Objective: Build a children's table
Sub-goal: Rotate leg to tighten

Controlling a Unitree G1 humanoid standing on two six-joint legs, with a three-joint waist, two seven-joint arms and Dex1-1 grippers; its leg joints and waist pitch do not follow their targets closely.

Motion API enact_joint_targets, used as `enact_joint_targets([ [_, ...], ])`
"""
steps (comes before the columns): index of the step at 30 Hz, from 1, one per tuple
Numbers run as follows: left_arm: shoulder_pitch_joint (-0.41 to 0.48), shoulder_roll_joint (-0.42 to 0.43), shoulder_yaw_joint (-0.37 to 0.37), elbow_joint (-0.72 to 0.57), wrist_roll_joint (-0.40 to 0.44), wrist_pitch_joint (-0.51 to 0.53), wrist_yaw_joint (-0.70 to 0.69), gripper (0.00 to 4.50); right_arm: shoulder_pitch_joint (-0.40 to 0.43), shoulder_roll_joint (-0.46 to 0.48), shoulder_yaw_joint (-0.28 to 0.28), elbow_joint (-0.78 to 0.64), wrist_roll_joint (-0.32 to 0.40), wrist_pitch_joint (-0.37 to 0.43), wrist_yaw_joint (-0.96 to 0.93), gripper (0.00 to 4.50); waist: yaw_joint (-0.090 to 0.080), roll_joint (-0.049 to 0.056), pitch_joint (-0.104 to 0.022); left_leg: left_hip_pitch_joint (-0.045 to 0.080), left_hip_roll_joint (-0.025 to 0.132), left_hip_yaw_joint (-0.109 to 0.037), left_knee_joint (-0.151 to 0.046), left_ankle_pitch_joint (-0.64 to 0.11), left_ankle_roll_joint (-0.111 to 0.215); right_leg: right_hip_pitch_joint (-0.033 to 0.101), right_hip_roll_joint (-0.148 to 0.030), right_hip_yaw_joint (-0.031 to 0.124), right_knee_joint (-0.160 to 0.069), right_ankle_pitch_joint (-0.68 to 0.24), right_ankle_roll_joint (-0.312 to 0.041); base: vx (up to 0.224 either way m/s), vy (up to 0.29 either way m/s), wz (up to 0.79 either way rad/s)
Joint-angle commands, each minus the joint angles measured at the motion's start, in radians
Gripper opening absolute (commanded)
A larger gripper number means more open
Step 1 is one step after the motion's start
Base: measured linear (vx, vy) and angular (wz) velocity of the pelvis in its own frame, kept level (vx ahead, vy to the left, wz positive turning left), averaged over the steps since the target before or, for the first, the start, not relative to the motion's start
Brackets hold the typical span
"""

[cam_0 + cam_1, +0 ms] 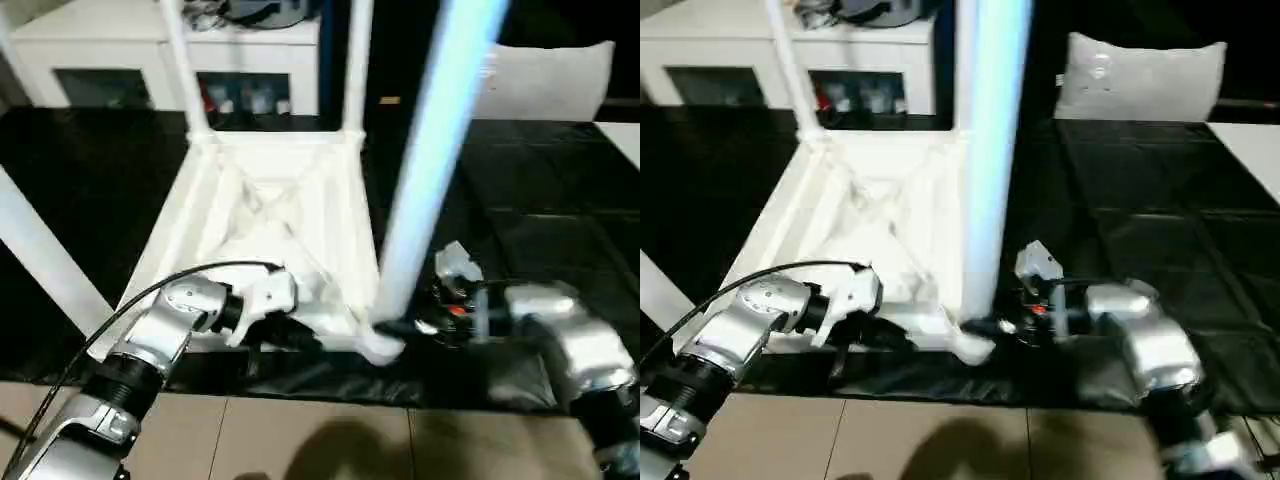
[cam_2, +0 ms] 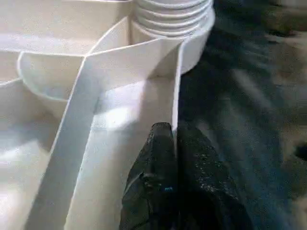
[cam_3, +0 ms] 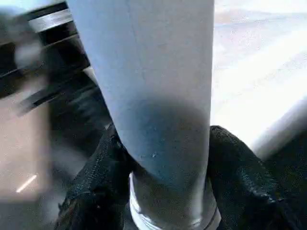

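The children's table top [image 1: 285,195] lies upside down on the black-covered work table, its ribs facing up. Two white legs [image 1: 183,60] stand in its far corners. A third leg [image 1: 432,150] rises from the near right corner socket [image 2: 173,21]. My right gripper [image 1: 400,328] is shut on this leg just above its base, one black finger [image 3: 98,182] on each side. My left gripper [image 2: 171,132] is shut on the top's thin near rim [image 2: 175,96], close to that corner. A fourth leg [image 1: 40,250] slants across at the left.
The work table [image 1: 540,200] stretches away to the right, and its front edge meets tiled floor [image 1: 300,440] just before me. A white cabinet [image 1: 100,50] and a white cushion [image 1: 550,80] stand behind. A black cable [image 1: 130,300] loops over my left forearm.
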Motion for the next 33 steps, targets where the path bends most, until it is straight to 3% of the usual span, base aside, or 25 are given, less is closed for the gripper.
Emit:
enact_joint_targets([
  [1,-0.022,-0.053,0.006,0.015,0.002,0.045,0.102,0.00,-0.002,0.055,0.038,0.016,-0.029,0.065,-0.120,1.99,-0.019,-0.006,-0.031,0.003,0.015,-0.012,-0.054,-0.254,0.012,0.034,-0.069,0.018,-0.150,-0.691,0.097,-0.063,-0.003,-0.07],
  [2,-0.032,-0.064,0.016,0.025,0.005,0.062,0.135,0.00,-0.009,0.084,0.024,0.027,-0.046,0.082,-0.189,1.98,-0.029,-0.004,-0.031,0.009,0.016,-0.014,-0.051,-0.277,0.012,0.031,-0.065,0.003,-0.162,-0.705,0.117,0.000,0.000,0.00],
  [3,-0.056,-0.090,0.040,0.049,0.007,0.089,0.208,0.00,-0.029,0.139,-0.007,0.056,-0.086,0.124,-0.336,1.98,-0.050,0.012,-0.035,0.011,0.025,-0.022,-0.055,-0.308,0.012,0.041,-0.063,-0.008,-0.169,-0.667,0.127,0.000,0.000,0.00],
  [4,-0.069,-0.106,0.056,0.061,0.008,0.104,0.248,0.00,-0.039,0.168,-0.024,0.068,-0.109,0.149,-0.417,1.97,-0.076,0.029,-0.034,0.015,0.056,-0.038,-0.070,-0.396,0.013,0.055,-0.059,-0.030,-0.167,-0.605,0.107,0.000,0.000,0.00],
  [5,-0.083,-0.125,0.075,0.077,0.004,0.117,0.292,0.00,-0.053,0.199,-0.044,0.091,-0.125,0.151,-0.499,1.97,-0.085,0.045,-0.029,-0.034,0.129,-0.077,-0.134,-0.544,0.015,0.110,-0.056,-0.002,-0.063,-0.470,0.083,-0.094,0.032,-0.05],
  [6,-0.093,-0.139,0.085,0.088,0.005,0.121,0.326,0.00,-0.060,0.223,-0.063,0.105,-0.109,0.135,-0.526,1.97,-0.069,0.054,-0.029,-0.028,0.170,-0.081,-0.186,-0.667,-0.004,0.097,-0.060,0.077,0.062,-0.200,0.005,-0.094,0.032,-0.05],
  [7,-0.097,-0.145,0.089,0.094,0.007,0.120,0.344,0.00,-0.062,0.232,-0.067,0.109,-0.095,0.119,-0.519,2.32,-0.076,0.040,-0.020,0.001,0.147,-0.067,-0.191,-0.709,-0.010,0.063,-0.052,0.101,0.063,-0.176,-0.006,-0.056,0.002,0.10],
  [8,-0.097,-0.145,0.089,0.094,0.007,0.120,0.344,0.00,-0.062,0.232,-0.067,0.109,-0.095,0.119,-0.519,2.66,-0.077,-0.011,-0.012,0.048,0.019,-0.039,-0.087,-0.609,-0.042,0.013,-0.079,0.099,-0.091,-0.631,0.016,0.000,0.000,0.00],
  [9,-0.095,-0.151,0.081,0.099,0.023,0.113,0.345,0.00,-0.048,0.233,-0.053,0.084,-0.103,0.091,-0.498,2.66,-0.073,-0.025,-0.015,0.047,-0.024,-0.018,-0.029,-0.443,-0.029,0.001,-0.091,0.087,-0.128,-0.840,0.068,0.000,0.000,0.00],
  [10,-0.092,-0.150,0.074,0.102,0.032,0.104,0.345,0.00,-0.037,0.233,-0.052,0.065,-0.093,0.079,-0.478,2.69,-0.047,-0.029,-0.034,0.003,-0.020,-0.023,-0.014,-0.179,0.032,0.035,-0.133,0.132,-0.123,-0.919,0.097,0.057,-0.058,-0.13],
  [11,-0.090,-0.150,0.069,0.104,0.038,0.098,0.345,0.00,-0.030,0.234,-0.053,0.053,-0.084,0.071,-0.464,2.78,-0.025,-0.020,-0.048,-0.048,-0.001,-0.036,-0.061,-0.034,0.053,0.067,-0.103,0.136,-0.086,-0.700,0.078,0.074,-0.034,-0.10],
  [12,-0.088,-0.147,0.062,0.109,0.044,0.090,0.344,0.00,-0.022,0.228,-0.055,0.034,-0.069,0.067,-0.441,2.94,-0.023,-0.008,-0.057,-0.044,0.010,-0.039,-0.069,0.013,0.050,0.062,-0.086,0.134,-0.065,-0.538,0.043,0.074,-0.034,-0.10],
  [13,-0.086,-0.145,0.057,0.112,0.048,0.085,0.344,0.00,-0.017,0.223,-0.055,0.022,-0.060,0.065,-0.427,3.07,-0.030,-0.004,-0.053,-0.040,0.017,-0.037,-0.071,0.017,0.059,0.048,-0.060,0.126,-0.049,-0.341,-0.019,0.000,0.000,0.00],
  [14,-0.087,-0.140,0.048,0.118,0.055,0.073,0.339,0.00,-0.014,0.213,-0.056,0.005,-0.056,0.068,-0.411,3.13,-0.036,-0.008,-0.052,-0.040,0.020,-0.034,-0.072,-0.018,0.063,0.050,-0.058,0.123,-0.044,-0.284,-0.068,0.000,0.000,0.00],
  [16,-0.087,-0.127,0.043,0.125,0.055,0.052,0.325,0.00,-0.006,0.179,-0.058,-0.005,-0.062,0.056,-0.377,3.26,-0.038,-0.004,-0.049,-0.040,0.019,-0.032,-0.073,-0.071,0.064,0.053,-0.061,0.119,-0.051,-0.306,-0.099,0.000,0.000,0.00],
  [20,-0.077,-0.090,0.030,0.129,0.056,-0.004,0.270,0.00,0.003,0.081,-0.080,-0.001,-0.043,-0.002,-0.267,3.62,-0.040,-0.003,-0.044,-0.041,0.019,-0.033,-0.079,-0.136,0.066,0.058,-0.065,0.114,-0.071,-0.432,-0.060,0.000,0.000,0.00],
  [21,-0.071,-0.084,0.030,0.129,0.054,-0.023,0.252,0.00,0.006,0.063,-0.087,0.001,-0.036,-0.015,-0.243,3.70,-0.046,-0.005,-0.045,-0.045,0.019,-0.034,-0.079,-0.139,0.070,0.061,-0.065,0.112,-0.073,-0.439,-0.051,0.000,0.000,0.00],
  [22,-0.062,-0.073,0.026,0.120,0.048,-0.046,0.219,0.00,0.009,0.042,-0.092,-0.003,-0.032,-0.024,-0.219,3.83,-0.051,-0.019,-0.044,-0.047,0.018,-0.033,-0.078,-0.135,0.075,0.060,-0.063,0.110,-0.077,-0.444,-0.044,0.000,0.000,0.00],
  [23,-0.062,-0.073,0.026,0.120,0.048,-0.046,0.219,0.00,0.009,0.042,-0.092,-0.003,-0.032,-0.024,-0.219,3.95,-0.050,-0.014,-0.044,-0.045,0.018,-0.034,-0.078,-0.135,0.075,0.057,-0.065,0.111,-0.076,-0.450,-0.045,0.000,0.000,0.00],
  [24,-0.053,-0.054,0.015,0.105,0.049,-0.041,0.179,0.00,0.007,0.011,-0.099,-0.010,-0.022,-0.021,-0.181,4.02,-0.055,-0.019,-0.044,-0.043,0.020,-0.032,-0.078,-0.131,0.078,0.055,-0.063,0.112,-0.077,-0.450,-0.049,0.000,0.000,0.00],
  [28,-0.037,-0.010,-0.018,0.102,0.051,-0.119,0.084,0.00,0.005,-0.066,-0.075,-0.014,-0.015,-0.054,-0.042,4.15,-0.047,-0.013,-0.047,-0.042,0.025,-0.033,-0.076,-0.112,0.095,0.055,-0.065,0.114,-0.068,-0.380,-0.086,0.000,0.000,0.00],
  [29,-0.033,0.000,-0.027,0.100,0.047,-0.134,0.052,0.00,0.006,-0.090,-0.064,-0.012,-0.019,-0.070,-0.004,4.15,-0.045,-0.018,-0.046,-0.042,0.029,-0.031,-0.077,-0.097,0.102,0.053,-0.065,0.117,-0.063,-0.342,-0.101,0.000,0.000,0.00],
  [30,-0.030,0.005,-0.032,0.098,0.044,-0.143,0.032,0.00,0.006,-0.105,-0.058,-0.010,-0.019,-0.079,0.021,4.15,-0.041,-0.016,-0.047,-0.041,0.030,-0.032,-0.076,-0.094,0.104,0.054,-0.066,0.117,-0.061,-0.332,-0.110,0.000,0.000,0.00],
  [32,-0.027,0.027,-0.052,0.082,0.030,-0.164,-0.050,0.00,-0.001,-0.151,-0.037,-0.001,-0.009,-0.103,0.118,4.15,-0.032,-0.031,-0.047,-0.041,0.035,-0.030,-0.076,-0.078,0.117,0.054,-0.070,0.119,-0.050,-0.293,-0.135,0.000,0.000,0.00],
  [33,-0.027,0.027,-0.053,0.081,0.030,-0.164,-0.053,0.00,-0.002,-0.152,-0.036,-0.001,-0.008,-0.103,0.121,4.15,-0.029,-0.027,-0.046,-0.039,0.037,-0.029,-0.076,-0.076,0.117,0.051,-0.070,0.121,-0.050,-0.290,-0.139,0.000,0.000,0.00],
])
